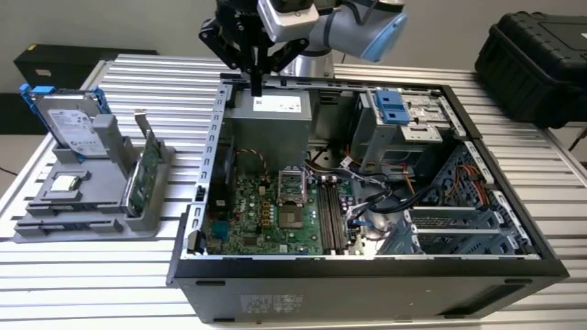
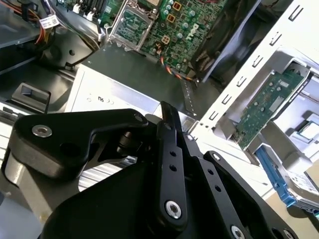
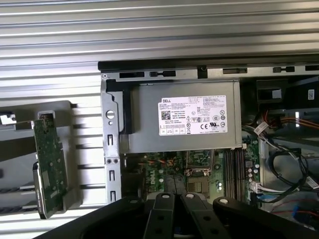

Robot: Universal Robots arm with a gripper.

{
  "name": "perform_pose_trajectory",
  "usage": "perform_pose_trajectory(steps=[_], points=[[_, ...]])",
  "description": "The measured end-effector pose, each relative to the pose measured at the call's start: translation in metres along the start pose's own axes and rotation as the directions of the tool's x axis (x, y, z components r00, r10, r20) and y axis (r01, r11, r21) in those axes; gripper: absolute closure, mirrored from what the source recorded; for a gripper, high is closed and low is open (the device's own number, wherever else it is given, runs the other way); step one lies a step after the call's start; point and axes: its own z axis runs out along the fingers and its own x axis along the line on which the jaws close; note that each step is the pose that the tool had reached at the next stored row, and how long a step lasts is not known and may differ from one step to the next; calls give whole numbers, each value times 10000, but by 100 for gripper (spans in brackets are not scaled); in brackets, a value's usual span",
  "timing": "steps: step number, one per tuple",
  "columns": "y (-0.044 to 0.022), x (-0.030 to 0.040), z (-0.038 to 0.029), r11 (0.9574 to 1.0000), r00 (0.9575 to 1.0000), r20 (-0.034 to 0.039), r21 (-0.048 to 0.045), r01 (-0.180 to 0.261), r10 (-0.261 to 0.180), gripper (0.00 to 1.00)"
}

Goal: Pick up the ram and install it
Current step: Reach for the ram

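No ram hanging from the tool [image 1: 258, 69], its dark fingertips over the grey power supply [image 1: 268, 130] at the far end of the open computer case [image 1: 367, 282]. Tool clenched on nothing; fingers [image 3: 164, 211] nearly together in the first wrist view. Memory slots [image 1: 331, 216] on the motherboard [image 1: 261, 216] lie well apart from the tool. On the worktop [image 1: 92, 275], to the exterior view's left of the case: grey holder [image 1: 92, 206] carrying a hard drive [image 1: 73, 127] and a green card [image 1: 142, 175].
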Motion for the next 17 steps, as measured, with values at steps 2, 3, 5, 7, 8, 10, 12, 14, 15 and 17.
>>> perform_pose_trajectory(steps=[2, 3, 5, 7, 8, 10, 12, 14, 15, 17], points=[[-2, 24, -1, 10000, 10000, 0, 0, 2, -2, 100], [-3, 38, -1, 10000, 10000, 0, 0, 3, -3, 100], [-6, 67, -1, 10000, 10000, 0, -1, 5, -5, 100], [-9, 98, -2, 10000, 10000, 0, 0, 8, -8, 100], [-11, 113, -3, 10000, 10000, -1, 0, 9, -9, 100], [-14, 146, -3, 10000, 10000, -1, 0, 10, -10, 100], [-18, 179, -4, 10000, 10000, -1, 0, 10, -10, 100], [-22, 217, -5, 10000, 10000, 0, 0, 11, -11, 100], [-25, 236, -6, 10000, 10000, -1, 0, 11, -11, 100], [-30, 277, -7, 10000, 10000, -1, 0, 13, -13, 100]])
